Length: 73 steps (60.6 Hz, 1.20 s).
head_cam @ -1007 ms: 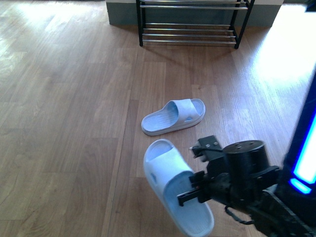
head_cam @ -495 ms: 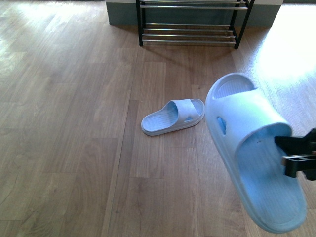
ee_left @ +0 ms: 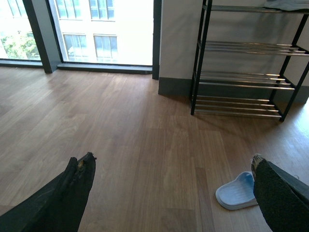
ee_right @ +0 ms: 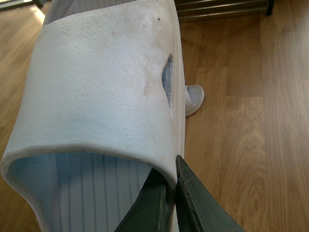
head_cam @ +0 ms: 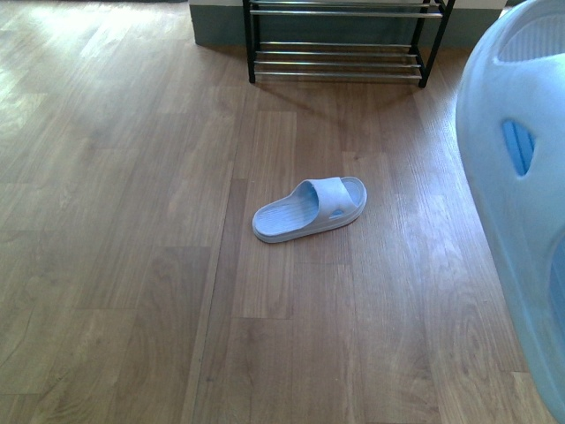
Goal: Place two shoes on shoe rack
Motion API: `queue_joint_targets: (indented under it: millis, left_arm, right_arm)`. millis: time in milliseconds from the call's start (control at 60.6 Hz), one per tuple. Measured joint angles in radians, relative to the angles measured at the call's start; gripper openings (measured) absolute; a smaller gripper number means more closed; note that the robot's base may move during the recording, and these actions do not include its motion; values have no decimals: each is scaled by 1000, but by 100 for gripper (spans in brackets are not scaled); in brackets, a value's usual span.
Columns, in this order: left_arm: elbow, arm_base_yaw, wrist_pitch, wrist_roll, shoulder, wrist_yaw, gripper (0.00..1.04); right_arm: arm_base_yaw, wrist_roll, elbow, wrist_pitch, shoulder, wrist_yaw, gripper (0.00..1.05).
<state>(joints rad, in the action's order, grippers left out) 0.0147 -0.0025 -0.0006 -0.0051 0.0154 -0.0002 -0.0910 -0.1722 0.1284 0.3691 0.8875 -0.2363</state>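
Note:
The two shoes are pale blue slide sandals. One sandal (head_cam: 309, 209) lies on the wood floor, mid-room, also seen as the floor sandal (ee_left: 236, 191) beside my left gripper's far finger. The other, the held sandal (head_cam: 521, 221), fills the front view's right edge, raised close to the camera. My right gripper (ee_right: 173, 176) is shut on the side of that held sandal's strap (ee_right: 106, 82). My left gripper (ee_left: 173, 158) is open and holds nothing, hovering above bare floor. The shoe rack (head_cam: 340, 62) stands at the far wall, black frame with silvery rods, its tiers (ee_left: 241, 77) showing no shoes.
Wood plank floor (head_cam: 132, 221) spreads between me and the rack. A grey skirting and wall (ee_left: 176, 58) back the rack, and tall windows (ee_left: 96, 29) stand to its left.
The held sandal has risen and swung right, close to the front camera, growing from mid-frame to fill the right edge. The right arm has left the front view. The floor sandal has not moved.

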Motion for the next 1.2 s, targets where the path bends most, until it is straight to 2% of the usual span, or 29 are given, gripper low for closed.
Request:
queue_joint_targets:
  millis: [1205]
  left_arm:
    - [0,0,0,0,0,0,95]
  right_arm:
    - [3,-8,-3,-3,0,0,2]
